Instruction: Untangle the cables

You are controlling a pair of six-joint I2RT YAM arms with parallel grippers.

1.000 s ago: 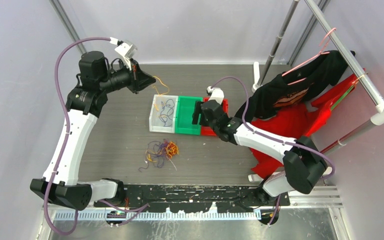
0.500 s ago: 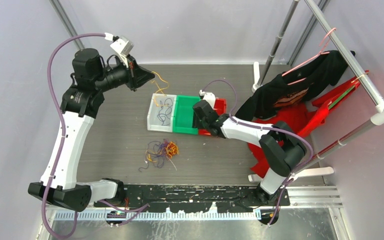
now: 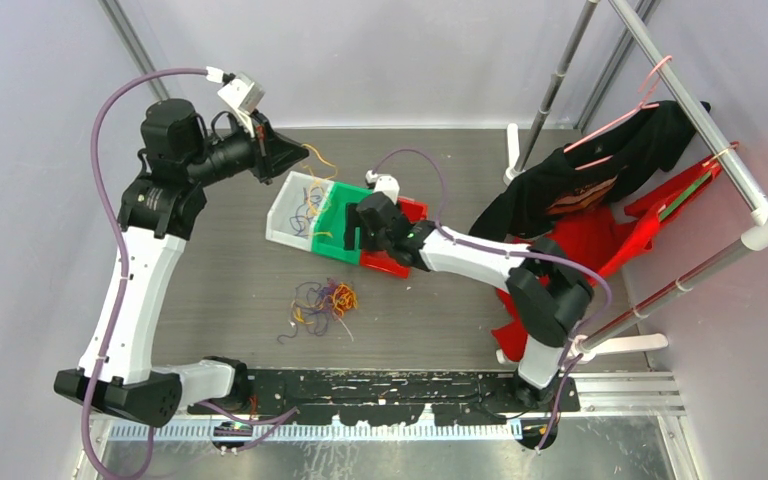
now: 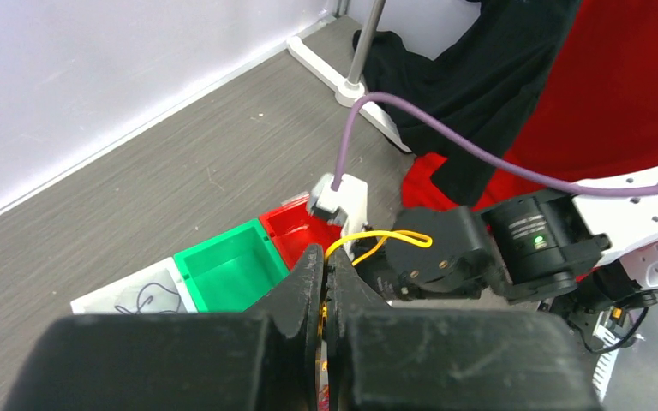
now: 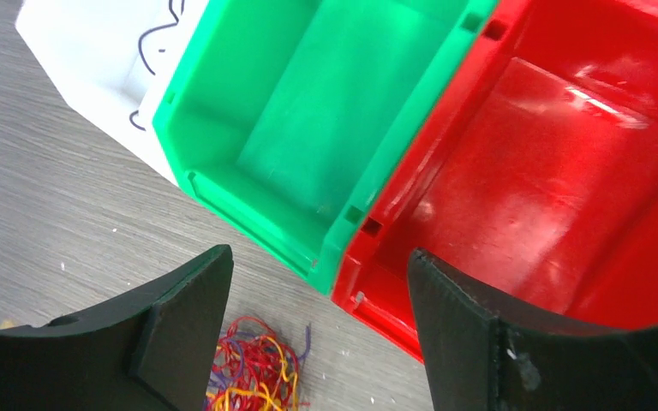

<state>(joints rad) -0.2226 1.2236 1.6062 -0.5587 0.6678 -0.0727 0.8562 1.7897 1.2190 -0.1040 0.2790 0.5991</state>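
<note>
The cables [image 3: 322,303] lie as a loose purple, orange-yellow and red tangle on the table in front of the bins, and the tangle [image 5: 253,368] also shows low in the right wrist view. My left gripper [image 3: 298,152] is raised at the back left, shut on a single yellow cable [image 4: 385,235] that loops out past its tips [image 4: 326,257]. Purple strands [image 3: 310,205] lie in the white bin [image 3: 278,218]. My right gripper [image 3: 352,228] stands open over the near edge of the green bin [image 5: 308,111] and red bin [image 5: 565,171], with nothing between its fingers [image 5: 184,300].
The white, green [image 3: 330,250] and red [image 3: 385,262] bins form one skewed row mid-table. Black and red garments [image 3: 580,190] hang on a rack [image 3: 700,110] at the right, with a white stand foot [image 3: 513,150] behind.
My right gripper has moved left across the bins, and the bin row has slid left and turned askew. The left gripper rose slightly, still holding the yellow cable.
</note>
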